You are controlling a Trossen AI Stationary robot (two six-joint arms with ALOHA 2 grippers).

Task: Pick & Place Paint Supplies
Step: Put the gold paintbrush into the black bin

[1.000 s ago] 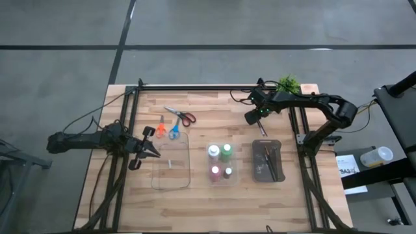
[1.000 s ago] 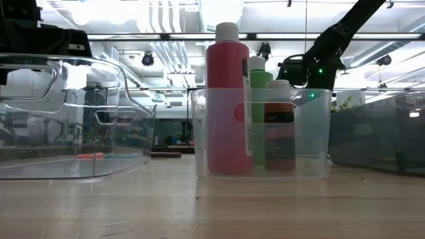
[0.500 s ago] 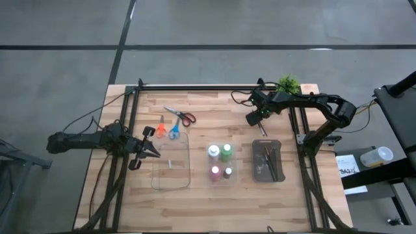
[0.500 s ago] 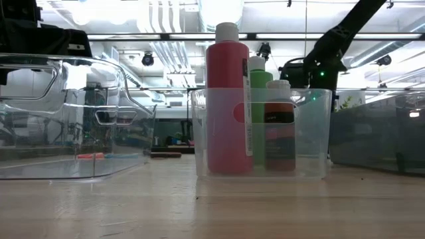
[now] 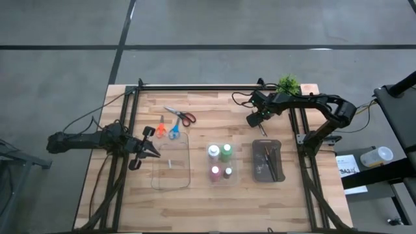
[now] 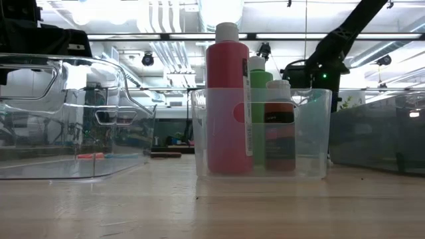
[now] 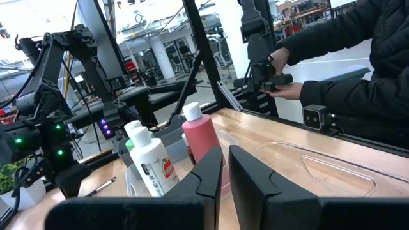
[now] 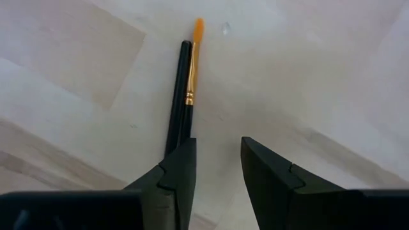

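Wooden table (image 5: pixel 201 195) bearing a clear tray (image 5: pixel 171 180), a dark grey tray (image 5: pixel 257 174) and a small potted plant (image 5: pixel 288 84) at its far edge

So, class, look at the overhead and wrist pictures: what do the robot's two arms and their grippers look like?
Both arms are dark, slim and jointed, with thin black cables trailing from them. The left gripper and right gripper each end in two matte black, blocky fingers that taper toward the tips. No markings show on them.
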